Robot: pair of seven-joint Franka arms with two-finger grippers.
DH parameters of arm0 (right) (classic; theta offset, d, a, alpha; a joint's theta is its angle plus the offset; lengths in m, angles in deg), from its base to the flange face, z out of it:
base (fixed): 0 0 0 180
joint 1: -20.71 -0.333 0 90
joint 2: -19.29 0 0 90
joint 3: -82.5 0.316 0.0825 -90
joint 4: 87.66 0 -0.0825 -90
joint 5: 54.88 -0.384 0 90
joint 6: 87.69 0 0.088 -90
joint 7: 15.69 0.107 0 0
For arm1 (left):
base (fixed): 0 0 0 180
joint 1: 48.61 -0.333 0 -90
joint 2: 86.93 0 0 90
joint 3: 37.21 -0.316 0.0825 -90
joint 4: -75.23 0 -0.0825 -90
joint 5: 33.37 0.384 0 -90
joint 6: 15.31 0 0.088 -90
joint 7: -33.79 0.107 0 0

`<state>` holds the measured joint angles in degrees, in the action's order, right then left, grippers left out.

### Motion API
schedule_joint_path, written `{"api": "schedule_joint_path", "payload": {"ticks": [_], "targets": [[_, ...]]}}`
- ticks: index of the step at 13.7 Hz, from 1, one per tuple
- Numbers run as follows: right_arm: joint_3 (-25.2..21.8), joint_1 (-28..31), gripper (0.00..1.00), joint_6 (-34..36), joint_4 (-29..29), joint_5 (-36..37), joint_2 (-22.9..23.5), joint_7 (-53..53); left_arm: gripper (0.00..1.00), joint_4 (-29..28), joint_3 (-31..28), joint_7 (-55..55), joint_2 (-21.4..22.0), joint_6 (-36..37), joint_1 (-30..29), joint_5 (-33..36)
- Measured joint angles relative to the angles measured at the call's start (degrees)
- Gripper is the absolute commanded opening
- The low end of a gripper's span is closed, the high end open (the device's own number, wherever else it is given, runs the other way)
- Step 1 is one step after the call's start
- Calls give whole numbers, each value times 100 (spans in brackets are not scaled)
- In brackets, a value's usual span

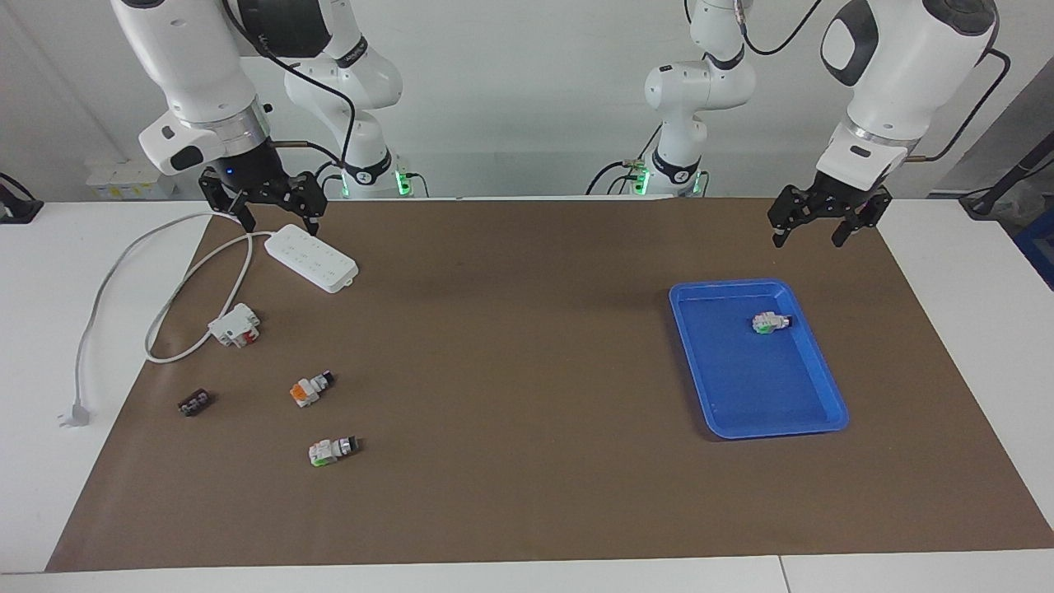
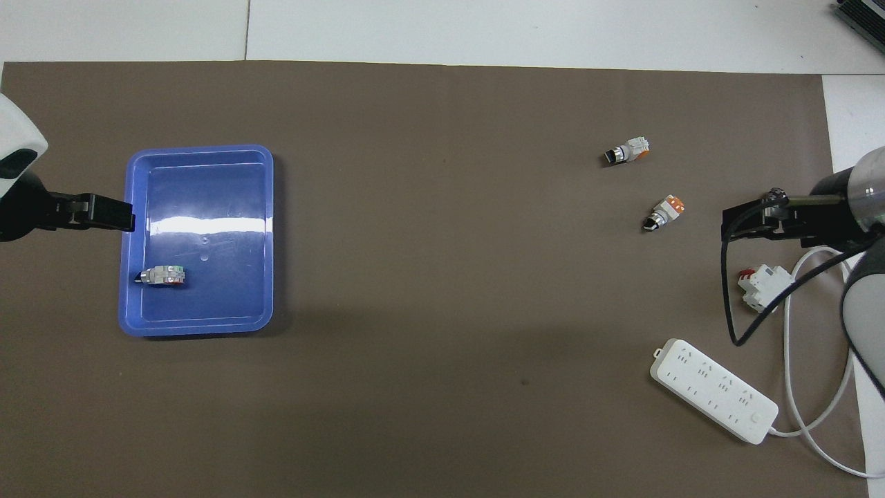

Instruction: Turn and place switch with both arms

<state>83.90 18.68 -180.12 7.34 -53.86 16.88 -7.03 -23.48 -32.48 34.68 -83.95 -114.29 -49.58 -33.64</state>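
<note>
- You have the switch (image 1: 310, 389) with the orange face lying loose on the brown mat (image 1: 510, 494), toward the right arm's end of the table, untouched by either arm.
- A like switch with a green face (image 1: 333, 450) lies near it, closer to the mat's edge away from the robots, and a white-and-red block (image 1: 235, 324) sits closer to the robots, beside the loop of cable (image 1: 115, 272).
- The blue tray (image 1: 832, 412) sits toward the left arm's end of the mat; one green-faced switch (image 1: 771, 322) lies in it already, near the tray's edge closest to the robots.
- Your right gripper (image 1: 276, 216) hangs above its own end of the mat, jaws spread and holding nothing.
- Your left gripper (image 1: 811, 232) hangs in the air over its own end of the mat, by the tray, jaws likewise spread and empty (it looks to be waiting).
- As I judge it, the work on the orange switch has not begun: picking it up, turning it between the two arms and setting it down, probably in the tray, all remain.
- A small dark part (image 1: 195, 403) lies near the mat's edge at the right arm's end, well apart from the tray.
</note>
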Motion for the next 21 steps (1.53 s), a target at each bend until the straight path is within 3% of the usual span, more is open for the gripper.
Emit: {"api": "schedule_joint_path", "payload": {"ticks": [4,8,12,17,21], "targets": [[0,1,100,0,0,0,0,-65,100,-1,0,0,0,0,0,0],[-1,13,100,-18,0,0,0,-961,100,-2,1,0,0,0,0,0],[-3,13,100,-89,10,0,0,-2704,100,-2,0,0,0,0,0,0],[-7,29,100,-680,328,-141,32,-5206,100,-2,1,0,0,0,0,0],[-22,319,100,-807,404,-583,287,-7036,100,-3,0,0,0,0,0,0]]}}
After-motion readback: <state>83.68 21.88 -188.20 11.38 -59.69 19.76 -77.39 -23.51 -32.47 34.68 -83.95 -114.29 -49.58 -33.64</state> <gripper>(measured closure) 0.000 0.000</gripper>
